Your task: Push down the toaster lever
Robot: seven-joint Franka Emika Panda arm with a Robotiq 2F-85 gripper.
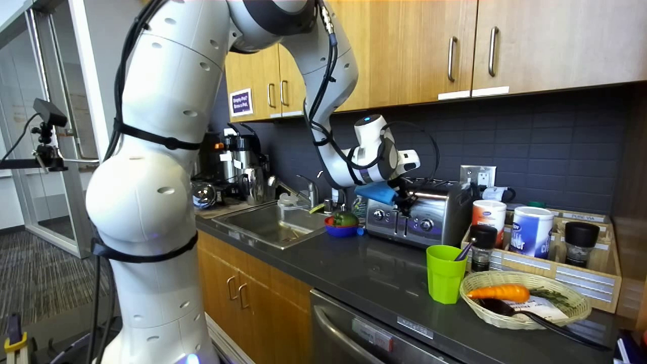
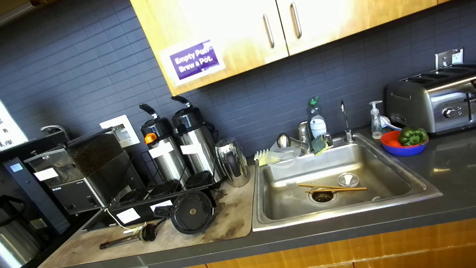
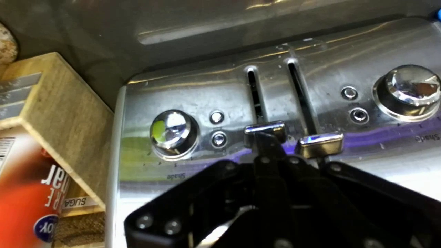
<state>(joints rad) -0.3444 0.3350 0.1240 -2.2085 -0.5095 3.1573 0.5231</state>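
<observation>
The steel toaster [image 1: 440,210] stands against the back wall; its end shows in an exterior view [image 2: 412,100]. In the wrist view its front [image 3: 206,96] appears upside down, with two chrome levers in vertical slots. The left lever [image 3: 280,129] in this view sits slightly nearer its slot's counter end than the right lever [image 3: 322,143]. My gripper [image 3: 270,141] is shut, with nothing seen between its fingers. Its fingertip overlaps the left lever; whether it touches cannot be told. An exterior view shows the gripper [image 1: 404,205] at the toaster's upper front.
A wooden organizer [image 1: 561,270] with canisters stands beside the toaster; its side shows in the wrist view [image 3: 72,113]. A blue bowl [image 1: 341,231] with a green pepper sits at the other side. A green cup [image 1: 445,275] and wicker basket [image 1: 510,323] stand in front. Cabinets hang above.
</observation>
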